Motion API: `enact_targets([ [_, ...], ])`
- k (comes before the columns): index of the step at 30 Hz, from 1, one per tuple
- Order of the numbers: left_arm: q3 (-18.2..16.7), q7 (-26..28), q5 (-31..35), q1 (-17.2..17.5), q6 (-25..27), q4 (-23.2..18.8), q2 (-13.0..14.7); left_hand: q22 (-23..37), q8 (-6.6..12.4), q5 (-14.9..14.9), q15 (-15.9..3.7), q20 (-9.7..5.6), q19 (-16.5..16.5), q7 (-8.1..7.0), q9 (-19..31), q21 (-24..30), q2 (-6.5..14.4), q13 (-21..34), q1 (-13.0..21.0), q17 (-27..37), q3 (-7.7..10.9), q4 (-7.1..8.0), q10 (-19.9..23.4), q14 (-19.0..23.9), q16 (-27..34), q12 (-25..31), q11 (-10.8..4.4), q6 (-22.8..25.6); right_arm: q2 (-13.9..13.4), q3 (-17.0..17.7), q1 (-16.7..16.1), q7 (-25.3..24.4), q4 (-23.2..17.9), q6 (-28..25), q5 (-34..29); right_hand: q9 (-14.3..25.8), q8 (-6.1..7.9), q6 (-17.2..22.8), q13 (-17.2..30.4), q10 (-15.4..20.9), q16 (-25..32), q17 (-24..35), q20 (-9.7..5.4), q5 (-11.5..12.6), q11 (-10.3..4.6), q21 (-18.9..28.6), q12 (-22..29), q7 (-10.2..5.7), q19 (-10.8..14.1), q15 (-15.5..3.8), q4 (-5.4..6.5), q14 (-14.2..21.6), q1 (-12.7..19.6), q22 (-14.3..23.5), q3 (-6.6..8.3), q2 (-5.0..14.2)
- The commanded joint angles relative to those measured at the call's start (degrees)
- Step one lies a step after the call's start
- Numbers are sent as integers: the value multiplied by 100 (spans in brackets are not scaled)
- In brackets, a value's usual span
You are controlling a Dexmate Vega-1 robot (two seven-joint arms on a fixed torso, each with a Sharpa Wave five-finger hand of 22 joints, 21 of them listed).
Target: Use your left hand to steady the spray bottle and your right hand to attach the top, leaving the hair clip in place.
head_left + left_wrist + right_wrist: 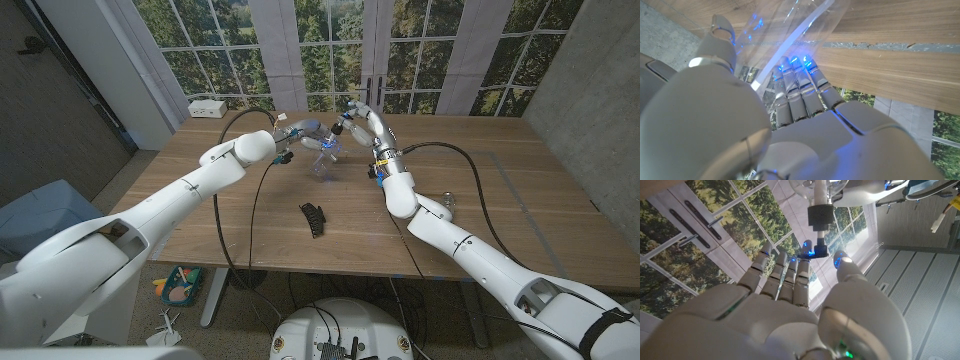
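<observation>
Tall windows with green trees behind them are seen beyond a wooden table point(480, 190) marked with lines of tape. At the far middle of the table, a clear plastic spray bottle point(325, 158) is held by the left hand point(297, 135), whose arm reaches in from the left. In the left wrist view the fingers point(797, 97) of this hand are seen wrapped against the transparent bottle wall, lit by small blue lights. The right hand point(362, 122) is raised just beside and above the bottle, its arm coming in from the right. In the right wrist view its fingers are seen held close together and pointing up, with the thumb set slightly apart, and the black spray top point(819, 222) is seen just beyond the fingertips; whether the top is pinched or only near the fingertips cannot be told. A black hair clip point(315, 218) is seen lying on the table nearer the robot, well apart from the bottle and touched by neither hand. A white box point(208, 107) is seen at the far left corner of the table, and black cables are draped over the tabletop.
</observation>
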Motion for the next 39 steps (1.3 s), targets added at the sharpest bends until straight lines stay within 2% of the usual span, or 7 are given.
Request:
enact_targets([
  [1, -15, 74, -39, -2, -13, 56, -52, -5, 22, 11, -931, -333, 13, -403, 24, 42, 1430, 26, 1428, 34, 331, 330, 1391, 65, 24, 46, -990, 1468, 30, 97, -88, -250, 145, 175, 45, 44, 29, -48, 32, 43, 31, 30, 68, 28, 93, 35, 44, 47, 35, 48, 40, 46, -124, 2, -64, 9],
  [7, -6, 69, -53, -16, 20, 75, -71, -5, 19, 11, -930, -333, 14, -395, 24, 47, 1426, 40, 1433, 33, 327, 328, 1394, 67, 23, 52, -988, 1472, 10, 70, -68, -435, 234, 363, -136, 103, 160, 166, 46, 105, 53, 55, 126, 6, 106, 39, 71, 113, 31, 76, 92, 98, -355, 1, -171, -32],
  [9, -1, 63, -58, -22, 25, 80, -75, -5, 18, 11, -930, -333, 13, -392, 24, 48, 1427, 44, 1434, 33, 326, 328, 1394, 69, 23, 54, -992, 1470, 2, 63, -64, -454, 233, 386, -175, 118, 206, 245, 49, 127, 58, 58, 129, 4, 87, 37, 79, 103, 21, 54, 77, 114, -377, 1, -186, -53],
  [10, 9, 56, -50, -33, 41, 84, -80, -5, 17, 11, -930, -332, 14, -392, 24, 49, 1428, 45, 1435, 33, 326, 329, 1396, 70, 23, 55, -994, 1470, -15, 43, -48, -489, 246, 422, -252, 140, 278, 379, 53, 162, 61, 62, 134, 5, 66, 36, 92, 107, 11, 40, 58, 121, -395, 2, -196, -66],
  [21, 34, 23, -54, -60, 89, 90, -82, -5, 10, 12, -930, -338, 11, -395, 25, 57, 1427, 60, 1441, 31, 321, 329, 1399, 73, 20, 59, -1003, 1470, -2, 24, -33, -698, 305, 570, -451, 250, 515, 713, 70, 313, 69, 56, 151, 43, 1, 40, 137, 106, -13, -49, -44, 198, -350, 6, -149, -58],
  [29, 88, -6, -31, -113, 57, 190, -126, -5, 4, 13, -930, -340, 6, -383, 26, 62, 1425, 73, 1446, 30, 317, 329, 1399, 70, 16, 61, -987, 1468, -118, -45, 4, -474, 181, 625, -539, 374, 670, 793, 81, 326, -27, -33, 133, 187, -32, 15, 121, 12, -106, -140, -209, 201, -45, 5, 118, 22],
  [39, 107, -12, -15, -136, 55, 220, -134, -5, 0, 14, -930, -339, 3, -390, 27, 68, 1427, 84, 1451, 29, 314, 330, 1397, 65, 12, 62, -986, 1471, -159, -93, 82, -157, 187, 796, -492, 437, 738, 788, 85, 269, -133, -93, 43, 296, -59, -9, 84, -73, -176, -164, -243, 99, 110, -2, 268, -52],
])
